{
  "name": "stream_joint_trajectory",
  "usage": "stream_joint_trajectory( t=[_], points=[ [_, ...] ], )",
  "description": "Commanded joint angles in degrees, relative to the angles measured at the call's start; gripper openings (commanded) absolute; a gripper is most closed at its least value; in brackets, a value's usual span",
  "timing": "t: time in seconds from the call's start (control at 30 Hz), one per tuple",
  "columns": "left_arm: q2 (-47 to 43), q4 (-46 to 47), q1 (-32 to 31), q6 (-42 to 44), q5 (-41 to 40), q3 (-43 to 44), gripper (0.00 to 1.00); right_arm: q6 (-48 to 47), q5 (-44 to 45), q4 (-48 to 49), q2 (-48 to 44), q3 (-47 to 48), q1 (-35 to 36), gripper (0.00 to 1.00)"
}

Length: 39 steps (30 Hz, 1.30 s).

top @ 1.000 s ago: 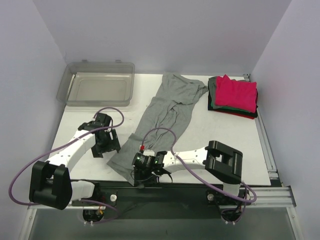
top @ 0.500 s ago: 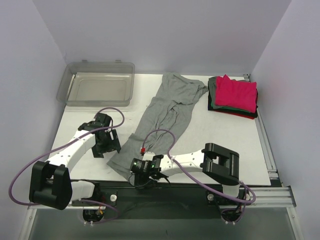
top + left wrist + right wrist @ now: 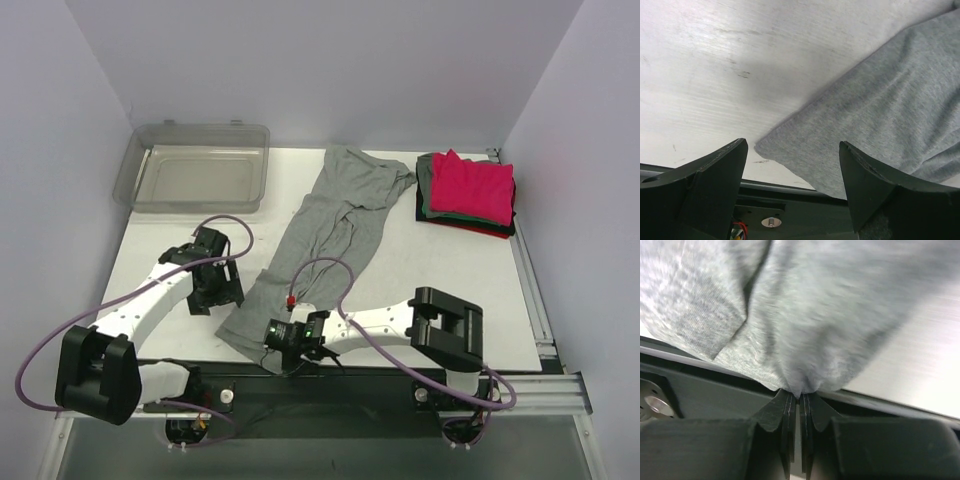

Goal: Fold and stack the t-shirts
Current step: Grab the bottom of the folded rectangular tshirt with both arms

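Only wrist view shows right gripper [image 3: 799,396] pinching tee [image 3: 815,315].

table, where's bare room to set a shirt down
Widest bare patch: right of the grey tee, nearer than the folded stack. Smaller strip between clear bin and left gripper. Crowded at the near edge, where the right gripper pinches the tee.

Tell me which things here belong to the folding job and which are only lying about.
Job: grey t-shirt, its near hem pinched by the right gripper; folded t-shirt stack; open left gripper.
Lying about: clear plastic bin.
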Motion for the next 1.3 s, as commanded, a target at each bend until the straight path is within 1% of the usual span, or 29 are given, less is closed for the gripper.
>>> stream_joint_trajectory(
  t=[0.0, 0.03, 0.13, 0.17, 0.23, 0.33, 0.37, 0.47, 0.5, 0.53, 0.6, 0.73, 0.8, 0.93, 1.1, 1.27],
  points=[
    [-2.05, -0.6, -3.67, -0.97, -2.56, 0.71, 0.85, -0.89, 4.47, -9.44, -7.23, -2.18, -2.07, 0.0],
    [-2.66, -0.95, -4.72, -1.59, -3.61, 0.71, 0.84, -1.76, 4.12, -10.4, -9.85, -2.79, -2.86, 0.0],
    [-4.24, -1.92, -7.88, -4.75, -5.11, 0.27, 0.81, -3.78, 1.93, -11.55, -13.73, -5.43, -6.29, 0.0],
    [-4.51, -3.31, -8.42, -6.76, -5.29, 0.19, 0.76, -5.36, 1.31, -11.47, -14.36, -6.13, -7.17, 0.0],
    [-4.77, -4.81, -10.26, -8.27, -5.81, 0.18, 0.73, -7.21, -1.14, -11.64, -14.89, -6.14, -9.02, 0.0],
    [-4.07, -9.56, -12.81, -10.99, -7.13, 0.89, 0.71, -10.2, -3.34, -11.9, -14.45, -5.35, -10.6, 0.0],
    [-4.07, -11.48, -14.73, -12.48, -7.22, 0.63, 0.7, -11.6, -3.79, -12.08, -14.19, -5.08, -10.95, 0.0],
    [-5.3, -11.94, -17.64, -15.9, -4.16, -1.73, 0.69, -13.19, -5.28, -12.87, -13.57, -4.73, -12.09, 0.0],
    [-6.0, -11.68, -18.44, -16.7, -1.01, -2.27, 0.68, -13.98, -5.46, -13.05, -13.75, -5.17, -12.45, 0.0],
    [-6.35, -11.5, -19.14, -17.75, 0.06, -2.8, 0.68, -14.25, -5.63, -13.22, -13.83, -5.43, -12.97, 0.0],
    [-7.23, -12.2, -21.6, -21.36, 0.86, -3.68, 0.68, -15.12, -6.25, -13.31, -14.45, -5.87, -13.5, 0.0],
    [-9.17, -14.13, -22.4, -24.79, 0.95, -4.91, 0.68, -16.27, -6.87, -13.31, -14.98, -6.93, -14.56, 0.0],
    [-9.34, -13.62, -22.4, -26.02, 1.56, -5.87, 0.68, -16.62, -7.39, -13.22, -15.06, -7.1, -15.09, 0.0],
    [-9.26, -9.23, -22.57, -28.39, 2.8, -8.33, 0.68, -17.5, -7.92, -13.31, -15.24, -7.54, -15.61, 0.0],
    [-8.12, -5.44, -22.49, -29.1, 4.55, -9.92, 0.67, -17.94, -8.45, -13.31, -15.33, -8.07, -15.79, 0.0],
    [-9.08, -1.05, -22.57, -31.03, 6.75, -12.99, 0.67, -17.94, -8.71, -13.22, -15.42, -8.68, -15.88, 0.0]
  ],
)
